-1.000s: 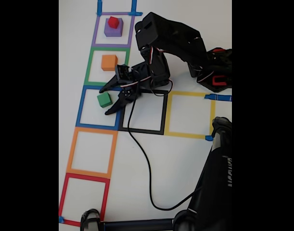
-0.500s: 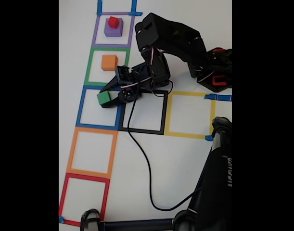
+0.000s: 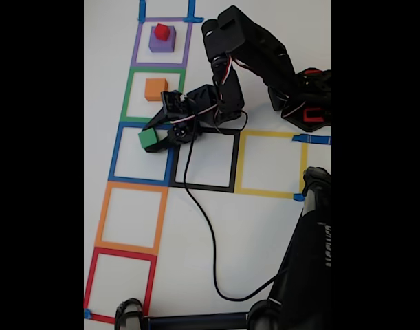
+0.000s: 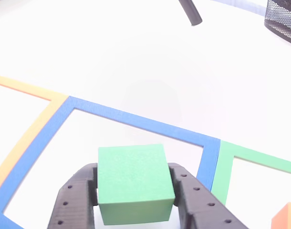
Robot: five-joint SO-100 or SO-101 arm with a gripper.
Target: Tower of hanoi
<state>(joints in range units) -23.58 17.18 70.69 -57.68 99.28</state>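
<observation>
A green cube sits inside the blue tape square, with my gripper shut on it from the right in the fixed view. The other view shows the green cube clamped between the two black fingers of the gripper. I cannot tell whether the cube touches the table. An orange cube lies in the green square. A small red cube rests on a purple cube in the purple square.
Orange, red, black and yellow tape squares hold nothing. A black cable trails from the arm across the table. The arm's base is at the right. A dark stand fills the lower right.
The gripper, open around the green cube a second ago, has shut on it. Since then the arm's upper links have swung up and back, and the cube has shifted slightly upward in the view.
</observation>
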